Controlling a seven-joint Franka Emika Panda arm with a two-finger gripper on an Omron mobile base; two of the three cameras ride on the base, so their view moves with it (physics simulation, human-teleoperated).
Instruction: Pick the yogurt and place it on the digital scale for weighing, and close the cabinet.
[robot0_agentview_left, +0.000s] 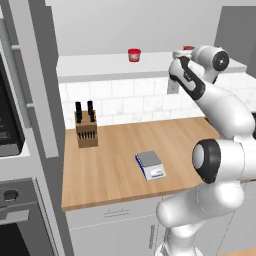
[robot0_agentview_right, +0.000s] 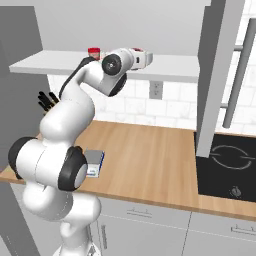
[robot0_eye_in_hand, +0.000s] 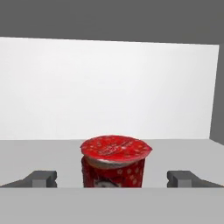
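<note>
The yogurt, a red cup with a wider lid rim, stands on the shelf inside the open cabinet. In the hand view it sits midway between my fingertips, which are spread wide on either side of it without touching. My gripper is open. From the base views my hand reaches onto the shelf at the yogurt, which the arm mostly hides. The digital scale lies flat on the wooden counter below, also seen beside my arm's base as the scale.
A brighter red cup stands further left on the same shelf. A knife block is at the counter's back left. The open cabinet door hangs over the counter beside a black cooktop. A wall oven is left.
</note>
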